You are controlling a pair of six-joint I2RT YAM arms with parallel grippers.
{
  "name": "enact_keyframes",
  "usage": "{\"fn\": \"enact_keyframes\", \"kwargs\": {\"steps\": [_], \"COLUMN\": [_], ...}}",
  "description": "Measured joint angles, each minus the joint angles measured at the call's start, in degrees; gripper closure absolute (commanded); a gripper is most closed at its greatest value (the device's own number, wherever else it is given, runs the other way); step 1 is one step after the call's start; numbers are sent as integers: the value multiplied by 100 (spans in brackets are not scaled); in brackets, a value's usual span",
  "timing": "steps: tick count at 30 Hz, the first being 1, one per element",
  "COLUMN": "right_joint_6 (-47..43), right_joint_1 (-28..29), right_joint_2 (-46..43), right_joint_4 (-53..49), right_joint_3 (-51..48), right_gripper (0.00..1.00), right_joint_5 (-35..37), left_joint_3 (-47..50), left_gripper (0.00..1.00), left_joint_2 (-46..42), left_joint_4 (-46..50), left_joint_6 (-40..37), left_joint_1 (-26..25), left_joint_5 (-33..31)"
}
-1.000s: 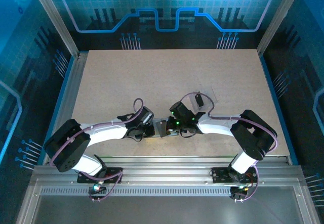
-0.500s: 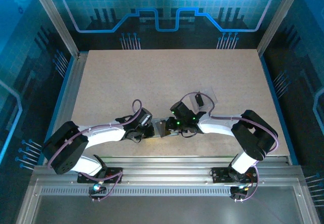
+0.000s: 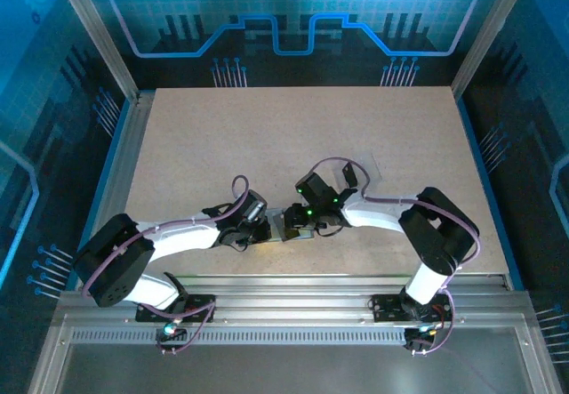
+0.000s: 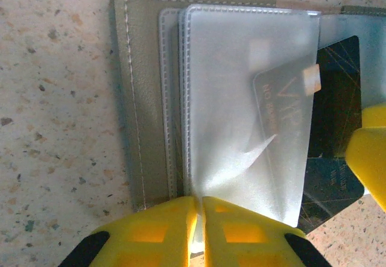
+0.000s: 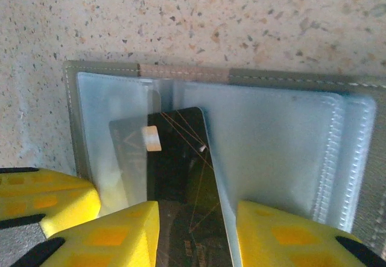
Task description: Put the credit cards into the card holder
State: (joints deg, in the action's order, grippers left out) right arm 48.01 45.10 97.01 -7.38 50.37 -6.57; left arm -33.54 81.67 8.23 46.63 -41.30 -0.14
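Shifted slightly leftward since a second ago: right gripper (image 5: 198,219), jaws parted.
A clear sleeve (image 4: 235,86) of the flat grey folding card holder (image 4: 142,98), laid open between the arms, is pinched by the near-closed left gripper (image 4: 199,210); the black plastic credit card (image 5: 178,158), half-sleeved, is straddled by the right jaws.

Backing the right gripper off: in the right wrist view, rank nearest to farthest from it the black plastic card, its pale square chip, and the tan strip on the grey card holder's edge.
1. Black plastic card: between the right gripper's fingers.
2. Pale square chip: up-left on the card.
3. Tan strip: top, on the grey card holder's edge.
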Motion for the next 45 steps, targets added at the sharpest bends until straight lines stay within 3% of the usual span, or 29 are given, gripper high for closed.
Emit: {"fn": "enact_keyframes", "kwargs": {"steps": [10, 30, 45], "right_joint_6": [-289, -437, 101], "right_joint_1": [94, -146, -306], "right_joint_2": [330, 345, 234], "right_joint_4": [-323, 153, 1073], "right_joint_3": [409, 323, -363], "right_gripper": [62, 100, 100], "right_joint_5": [7, -892, -1014], "left_joint_3": [0, 90, 114], "left_gripper": [85, 85, 85], "left_joint_2": [0, -72, -90], "left_joint_4": [2, -24, -48], "left_joint_6": [0, 2, 48], "left_joint_1": [0, 0, 0], "left_joint_5": [0, -24, -44]}}
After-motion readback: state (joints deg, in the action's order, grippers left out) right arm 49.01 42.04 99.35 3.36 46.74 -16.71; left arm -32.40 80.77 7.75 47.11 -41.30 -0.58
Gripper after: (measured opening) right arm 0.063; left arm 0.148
